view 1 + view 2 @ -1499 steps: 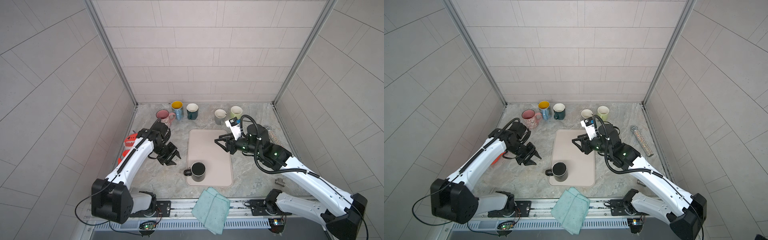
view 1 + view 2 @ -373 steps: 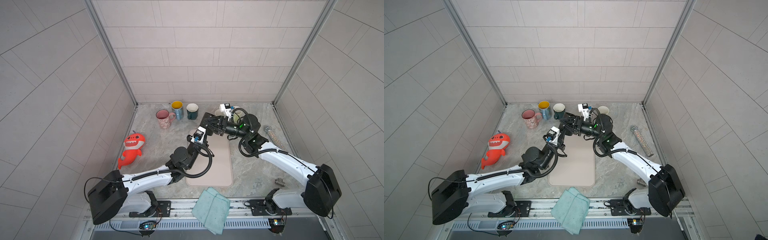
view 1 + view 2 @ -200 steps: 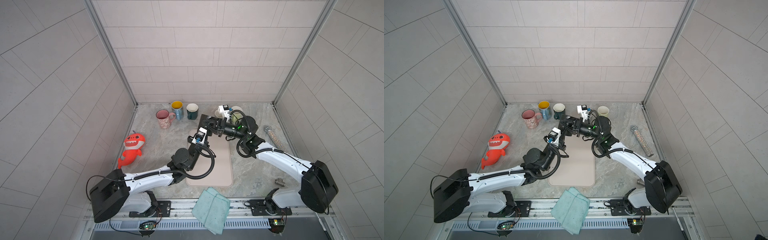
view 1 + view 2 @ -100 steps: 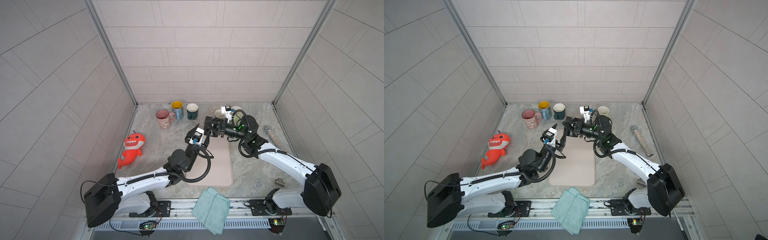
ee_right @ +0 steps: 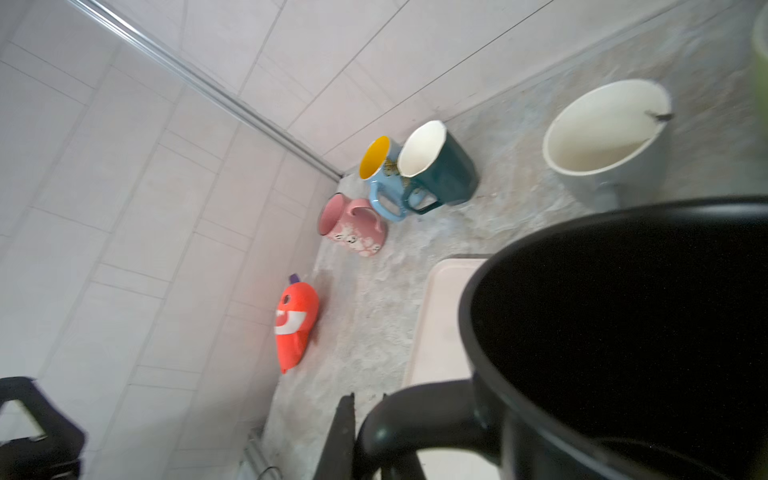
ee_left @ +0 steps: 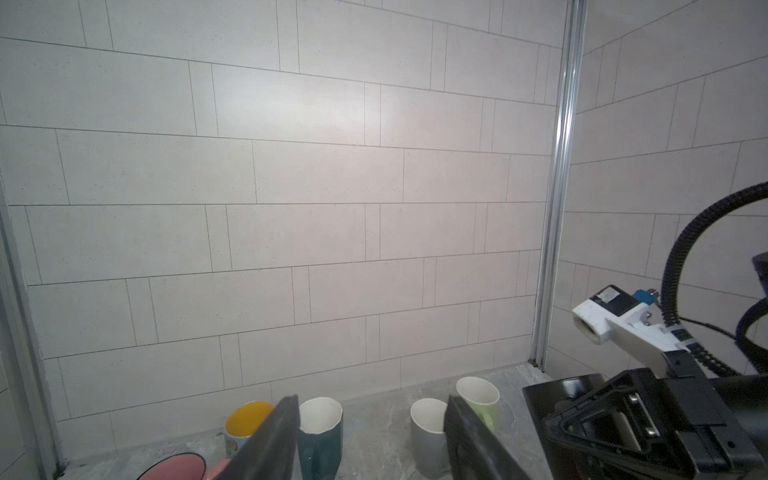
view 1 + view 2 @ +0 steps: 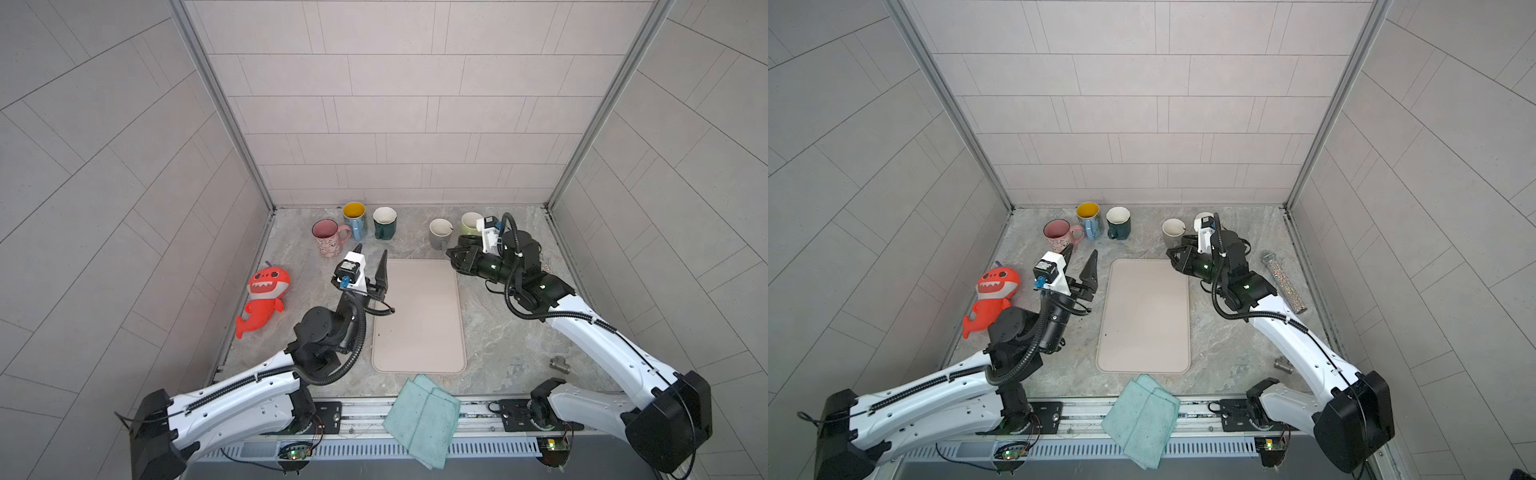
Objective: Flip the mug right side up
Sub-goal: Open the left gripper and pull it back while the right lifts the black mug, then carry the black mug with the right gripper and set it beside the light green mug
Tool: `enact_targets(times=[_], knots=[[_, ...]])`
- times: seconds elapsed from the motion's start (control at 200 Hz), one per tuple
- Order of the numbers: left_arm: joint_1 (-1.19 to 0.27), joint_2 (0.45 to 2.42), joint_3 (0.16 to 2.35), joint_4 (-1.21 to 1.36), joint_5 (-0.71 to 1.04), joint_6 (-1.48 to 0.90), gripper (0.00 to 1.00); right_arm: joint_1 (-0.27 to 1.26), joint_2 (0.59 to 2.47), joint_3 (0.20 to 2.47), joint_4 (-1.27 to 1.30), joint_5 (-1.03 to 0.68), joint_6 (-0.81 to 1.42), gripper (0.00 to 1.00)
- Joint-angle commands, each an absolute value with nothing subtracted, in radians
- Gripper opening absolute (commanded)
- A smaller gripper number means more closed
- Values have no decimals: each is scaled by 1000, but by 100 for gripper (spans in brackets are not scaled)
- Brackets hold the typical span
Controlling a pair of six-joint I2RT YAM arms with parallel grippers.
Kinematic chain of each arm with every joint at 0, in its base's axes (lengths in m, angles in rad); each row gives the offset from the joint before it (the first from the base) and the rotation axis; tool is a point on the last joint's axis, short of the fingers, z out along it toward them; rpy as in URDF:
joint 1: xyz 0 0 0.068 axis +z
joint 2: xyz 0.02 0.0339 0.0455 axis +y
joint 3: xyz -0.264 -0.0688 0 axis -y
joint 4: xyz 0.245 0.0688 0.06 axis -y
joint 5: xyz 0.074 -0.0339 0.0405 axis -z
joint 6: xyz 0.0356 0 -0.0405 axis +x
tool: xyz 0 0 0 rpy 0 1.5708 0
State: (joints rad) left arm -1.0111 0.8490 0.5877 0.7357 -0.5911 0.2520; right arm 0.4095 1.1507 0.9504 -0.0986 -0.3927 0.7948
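Observation:
The black mug (image 7: 469,240) (image 7: 1190,240) hangs near the mat's far right corner, mouth turned roughly upward. My right gripper (image 7: 456,258) (image 7: 1177,255) is shut on its handle. In the right wrist view the mug's dark mouth (image 5: 623,332) fills the lower right of the frame, and the right gripper (image 5: 365,440) pinches the handle (image 5: 419,411). Whether the mug rests on the counter I cannot tell. My left gripper (image 7: 371,259) (image 7: 1080,257) stands open and holds nothing, left of the mat. The left wrist view shows the right gripper and the mug (image 6: 557,399) off to one side.
A beige mat (image 7: 417,316) lies mid-counter. Along the back wall stand a pink mug (image 7: 326,237), a yellow-lined blue mug (image 7: 354,218), a dark green mug (image 7: 384,224), a grey mug (image 7: 439,233) and a light green mug (image 7: 469,222). A red shark toy (image 7: 264,297), a teal cloth (image 7: 424,417) and a glitter tube (image 7: 1283,282) lie around.
My left gripper has opened, let go of the black mug and drawn back to the left. The right gripper keeps the mug by its handle and has carried it to the right.

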Motion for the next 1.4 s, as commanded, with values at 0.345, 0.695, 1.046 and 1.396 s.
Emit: enact_targets(times=[0.345, 0.695, 1.046, 1.396], knots=[[-1013, 856, 600, 738, -636, 274, 59, 315, 1287, 834, 216, 93, 438, 0], [-1011, 886, 585, 807, -624, 302, 58, 160, 1462, 762, 632, -80, 529, 0], [-1011, 930, 557, 915, -599, 311, 58, 92, 1707, 690, 1103, -229, 689, 0], [-1012, 950, 554, 935, -588, 311, 58, 82, 1785, 661, 1185, -235, 699, 0]])
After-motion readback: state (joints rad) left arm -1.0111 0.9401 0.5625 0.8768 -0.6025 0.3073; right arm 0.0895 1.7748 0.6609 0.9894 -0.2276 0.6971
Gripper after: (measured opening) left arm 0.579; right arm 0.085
